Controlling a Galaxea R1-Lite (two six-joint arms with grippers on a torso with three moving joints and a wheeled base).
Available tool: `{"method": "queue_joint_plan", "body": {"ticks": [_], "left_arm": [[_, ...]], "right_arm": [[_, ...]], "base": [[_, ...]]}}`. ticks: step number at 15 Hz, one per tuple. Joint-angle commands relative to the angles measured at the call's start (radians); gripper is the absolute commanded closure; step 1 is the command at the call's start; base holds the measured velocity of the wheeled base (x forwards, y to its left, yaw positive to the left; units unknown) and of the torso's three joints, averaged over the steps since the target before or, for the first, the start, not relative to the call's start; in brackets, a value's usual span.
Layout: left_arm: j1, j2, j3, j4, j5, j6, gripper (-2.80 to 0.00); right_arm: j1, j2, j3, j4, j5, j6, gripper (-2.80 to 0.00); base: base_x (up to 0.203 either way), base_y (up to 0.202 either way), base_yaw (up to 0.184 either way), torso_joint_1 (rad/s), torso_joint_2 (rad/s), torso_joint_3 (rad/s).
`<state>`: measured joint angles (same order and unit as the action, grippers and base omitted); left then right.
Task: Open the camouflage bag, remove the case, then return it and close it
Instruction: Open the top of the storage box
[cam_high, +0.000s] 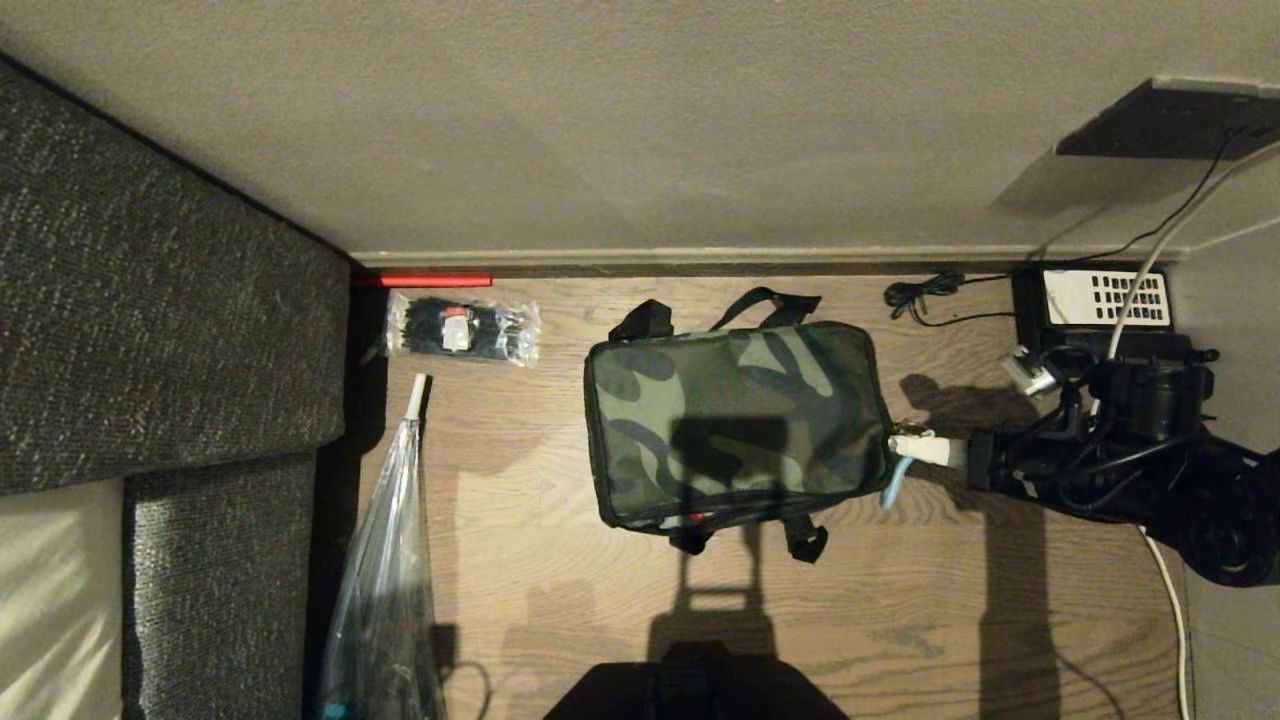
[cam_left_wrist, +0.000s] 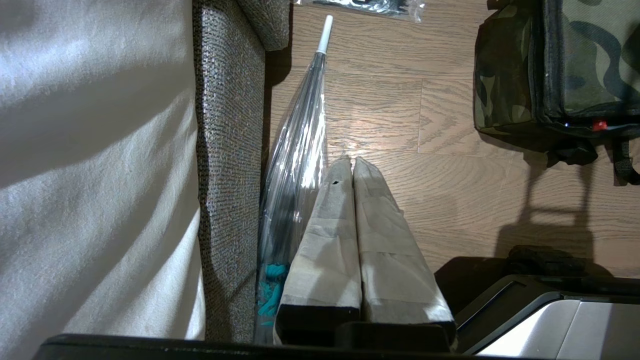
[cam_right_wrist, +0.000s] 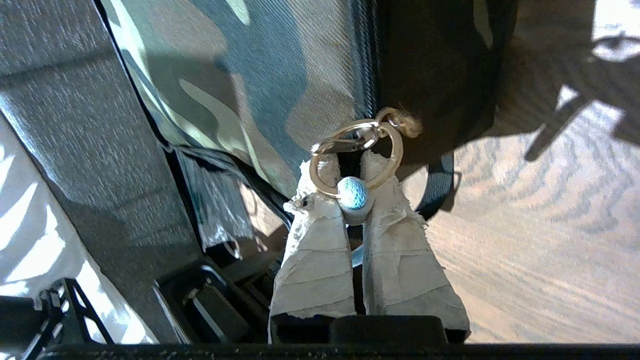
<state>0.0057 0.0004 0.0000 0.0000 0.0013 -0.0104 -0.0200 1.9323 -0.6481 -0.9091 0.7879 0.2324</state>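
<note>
The camouflage bag (cam_high: 735, 420) lies flat on the wood floor with its green camouflage side up; its corner also shows in the left wrist view (cam_left_wrist: 575, 65). My right gripper (cam_high: 905, 442) reaches in from the right to the middle of the bag's right side. Seen from the right wrist, that gripper (cam_right_wrist: 345, 167) is shut on the zipper pull, a gold ring (cam_right_wrist: 395, 150) with a blue cord (cam_right_wrist: 353, 194) pinched between the taped fingers. The case is in plain view. My left gripper (cam_left_wrist: 348, 162) hangs shut and empty over the floor by the sofa.
A dark grey sofa (cam_high: 150, 320) fills the left. A clear folded umbrella (cam_high: 390, 560) and a packet of black ties (cam_high: 460, 328) lie beside it. A black desk telephone (cam_high: 1100, 300) and cables (cam_high: 925, 295) sit at the back right, against the wall.
</note>
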Motion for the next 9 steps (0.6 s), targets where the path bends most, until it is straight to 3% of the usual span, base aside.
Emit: {"method": "queue_joint_plan", "body": {"ticks": [1, 5, 9], "left_arm": [[0.0, -0.002, 0.002, 0.0, 0.0, 0.0, 0.0], [0.0, -0.002, 0.002, 0.0, 0.0, 0.0, 0.0], [-0.001, -0.002, 0.002, 0.0, 0.0, 0.0, 0.0]], "right_arm": [[0.0, 0.002, -0.018, -0.007, 0.004, 0.005, 0.0], [0.0, 0.008, -0.05, -0.007, 0.004, 0.027, 0.0], [0.0, 0.015, -0.112, -0.007, 0.001, 0.113, 0.0]], "base": [[0.0, 0.0, 0.0, 0.0, 0.0, 0.0], [0.0, 0.0, 0.0, 0.0, 0.0, 0.0], [0.0, 0.0, 0.0, 0.0, 0.0, 0.0]]}}
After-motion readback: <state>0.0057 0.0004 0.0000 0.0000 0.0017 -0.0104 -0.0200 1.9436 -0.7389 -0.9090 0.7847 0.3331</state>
